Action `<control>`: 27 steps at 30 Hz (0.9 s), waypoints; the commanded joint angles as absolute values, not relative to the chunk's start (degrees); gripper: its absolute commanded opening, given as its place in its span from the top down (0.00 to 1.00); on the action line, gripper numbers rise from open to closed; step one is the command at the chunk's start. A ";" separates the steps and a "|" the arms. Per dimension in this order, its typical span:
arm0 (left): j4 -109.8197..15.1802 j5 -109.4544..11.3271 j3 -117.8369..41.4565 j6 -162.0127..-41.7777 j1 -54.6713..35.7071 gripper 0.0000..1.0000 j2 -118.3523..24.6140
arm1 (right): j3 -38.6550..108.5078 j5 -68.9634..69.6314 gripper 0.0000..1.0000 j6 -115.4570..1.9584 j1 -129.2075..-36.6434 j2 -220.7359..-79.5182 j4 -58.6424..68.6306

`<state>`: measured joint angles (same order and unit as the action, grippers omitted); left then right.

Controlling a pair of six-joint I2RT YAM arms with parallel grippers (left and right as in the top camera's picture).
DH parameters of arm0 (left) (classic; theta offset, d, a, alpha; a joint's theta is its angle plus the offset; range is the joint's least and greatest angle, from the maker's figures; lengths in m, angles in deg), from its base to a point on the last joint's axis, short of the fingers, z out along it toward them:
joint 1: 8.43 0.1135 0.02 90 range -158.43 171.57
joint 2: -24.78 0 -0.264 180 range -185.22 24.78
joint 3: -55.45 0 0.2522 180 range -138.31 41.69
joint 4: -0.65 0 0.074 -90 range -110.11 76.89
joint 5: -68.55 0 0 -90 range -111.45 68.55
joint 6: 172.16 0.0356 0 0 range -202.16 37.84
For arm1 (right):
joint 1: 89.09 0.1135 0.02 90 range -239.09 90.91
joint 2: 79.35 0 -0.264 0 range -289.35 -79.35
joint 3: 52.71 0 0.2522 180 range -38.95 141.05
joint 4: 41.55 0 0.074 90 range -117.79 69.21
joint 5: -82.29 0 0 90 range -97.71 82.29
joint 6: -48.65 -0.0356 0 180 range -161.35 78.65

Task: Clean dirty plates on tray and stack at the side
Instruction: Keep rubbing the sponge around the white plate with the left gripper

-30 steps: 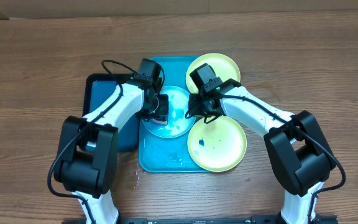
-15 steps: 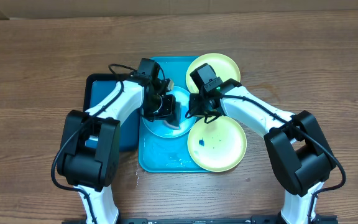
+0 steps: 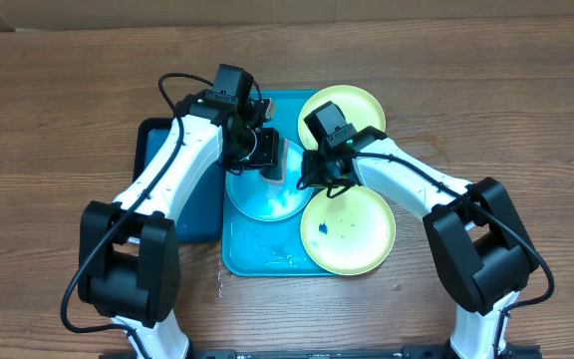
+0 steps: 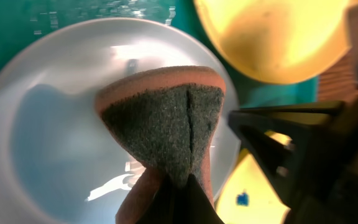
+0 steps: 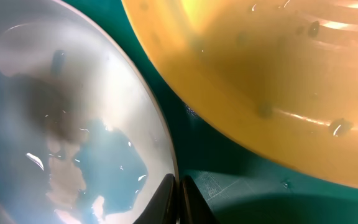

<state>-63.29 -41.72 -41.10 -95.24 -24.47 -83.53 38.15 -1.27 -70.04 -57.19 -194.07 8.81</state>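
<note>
Barely underway; scrubbing light blue plate point(image 3: 265, 199) on tray point(image 3: 257, 257) with sponge point(image 4: 166, 127) clamped in left gripper point(image 3: 267, 160); bracing at its rim with right gripper point(image 3: 317, 176) pinched shut; leaving both yellow-green plates point(image 3: 348, 231) there, one smeared; no stack yet.

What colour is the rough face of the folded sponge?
Dark grey-green, on the folded pink foam sponge; the left wrist view shows it best.

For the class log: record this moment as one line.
left gripper: holds sponge over light blue plate | right gripper: grips its rim
</note>
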 commanded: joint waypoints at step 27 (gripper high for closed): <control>-47.68 -45.30 -26.02 -100.99 -26.50 0.96 -87.47 | 38.81 -0.53 0.96 -70.06 -57.01 -194.14 8.28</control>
